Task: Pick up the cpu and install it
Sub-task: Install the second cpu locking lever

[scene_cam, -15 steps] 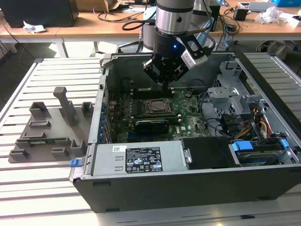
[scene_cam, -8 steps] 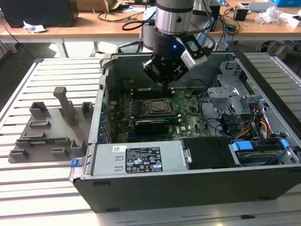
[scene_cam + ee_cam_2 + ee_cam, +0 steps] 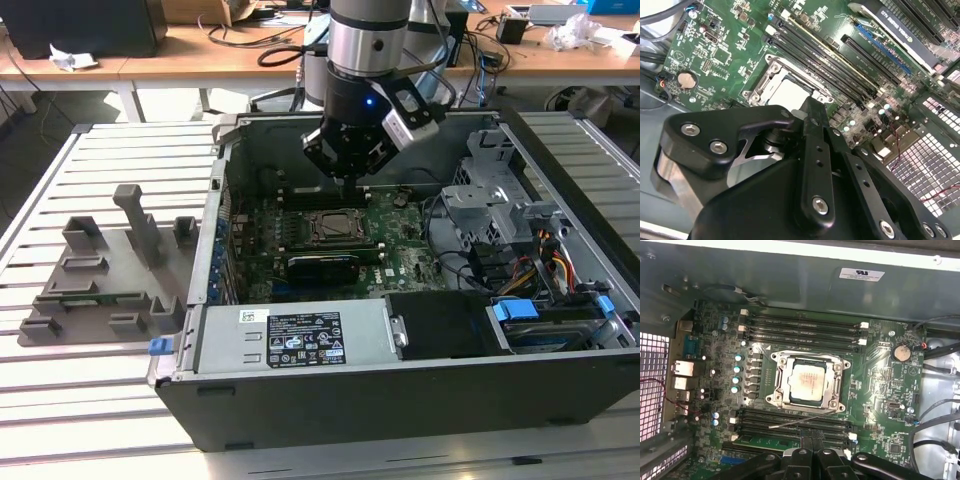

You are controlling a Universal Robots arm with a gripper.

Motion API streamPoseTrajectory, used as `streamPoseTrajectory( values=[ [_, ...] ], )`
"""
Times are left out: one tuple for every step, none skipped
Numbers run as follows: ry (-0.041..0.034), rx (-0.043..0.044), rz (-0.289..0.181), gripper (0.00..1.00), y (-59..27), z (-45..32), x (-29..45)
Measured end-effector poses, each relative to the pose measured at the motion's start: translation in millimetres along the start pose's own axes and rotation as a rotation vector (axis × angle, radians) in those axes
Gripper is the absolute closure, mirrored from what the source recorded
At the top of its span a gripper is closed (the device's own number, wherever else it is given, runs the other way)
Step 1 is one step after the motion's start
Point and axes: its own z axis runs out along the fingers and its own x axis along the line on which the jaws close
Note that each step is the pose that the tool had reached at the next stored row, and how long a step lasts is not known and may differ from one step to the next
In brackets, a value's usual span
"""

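Grey metal slats are forming the desk (image 3: 100,160) that is carrying the whole scene, and behind it wooden benches with cables and papers are standing. On the slats the open computer case (image 3: 300,400) is lying on its side, a dark metal box with straight walls, so its inside is facing up. At the exterior view's left, right beside the case, a grey plastic tray (image 3: 100,285) with blocky raised shapes is resting on the slats.

Inside the case the green motherboard (image 3: 880,390) is lying flat, crowded with small parts. Long black memory slots (image 3: 800,327) are running on both sides of the socket, so the free room around it is narrow. The socket frame (image 3: 810,380) is a rectangle of silver metal, with screws at its corners. A thin wire lever (image 3: 805,419) is lying across the slots just beside the frame.

The robot arm (image 3: 368,40) is a shiny steel cylinder and it is hanging over the case. The black gripper (image 3: 342,178) is hovering above the board, apart from the socket; its fingers (image 3: 812,150) are pressed together, narrow, and they are holding nothing.

The cpu (image 3: 809,381) is sitting flat inside the socket frame, a thin square with a pale metal top, its edges parallel with the frame. In the second wrist view the cpu (image 3: 790,94) is showing just beyond the finger tips.

A round coin battery (image 3: 901,352) is sitting on the board, near its edge.
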Motion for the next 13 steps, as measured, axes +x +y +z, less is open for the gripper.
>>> streamPoseTrajectory(
  values=[
    [0.0000,0.0001,0.000,0.89,-0.2,2.8,0.2],
    [-0.0001,0.0000,0.000,0.89,-0.3,6.1,0.3],
    [0.0000,0.0001,0.000,0.89,-0.4,7.5,0.5],
    [0.0000,0.0000,0.000,0.89,-0.6,9.4,0.8],
    [-0.0001,-0.0002,0.000,0.89,-0.8,12.4,1.4],
    [-0.0001,-0.0005,0.000,0.89,-0.8,15.6,2.9],
    [-0.0002,-0.0018,0.000,0.89,-0.8,18.2,4.8],
    [-0.0004,-0.0039,0.000,0.89,-0.8,20.3,6.5],
    [-0.0005,-0.0053,0.000,0.89,-0.9,21.2,7.2],
    [-0.0011,-0.0102,0.000,0.89,-1.5,22.5,8.1],
    [-0.0028,-0.0255,-0.001,0.89,-2.4,23.1,8.7],
    [-0.0051,-0.0470,-0.002,0.89,-4.2,23.8,9.7],
    [-0.0063,-0.0584,-0.002,0.89,-6.1,24.6,10.2]
  ],
)
